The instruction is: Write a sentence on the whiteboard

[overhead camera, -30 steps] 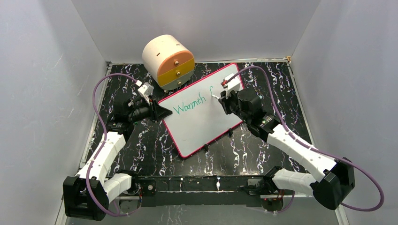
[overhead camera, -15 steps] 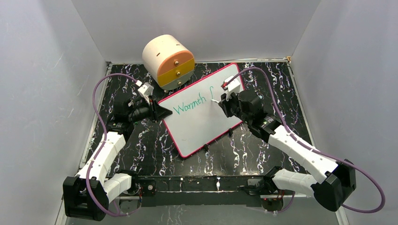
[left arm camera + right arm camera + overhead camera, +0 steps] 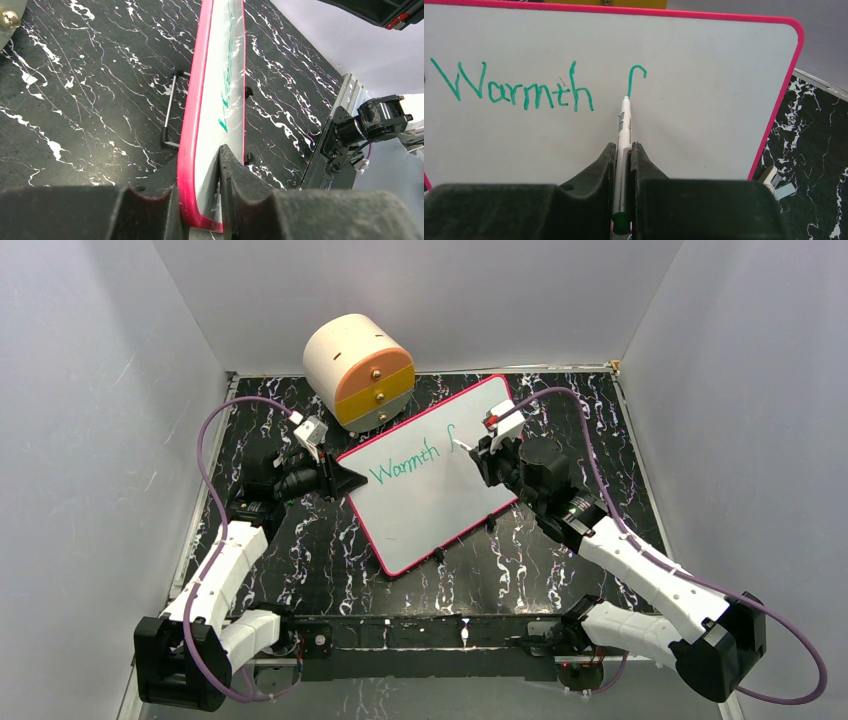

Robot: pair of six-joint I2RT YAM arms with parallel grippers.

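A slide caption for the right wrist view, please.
Right gripper holds a marker just off the whiteboard, beside green "Warmth".

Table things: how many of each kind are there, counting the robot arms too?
Whiteboard: 1
Marker: 1
Round drawer box: 1
Robot arms, left arm and right arm: 2
Total: 5
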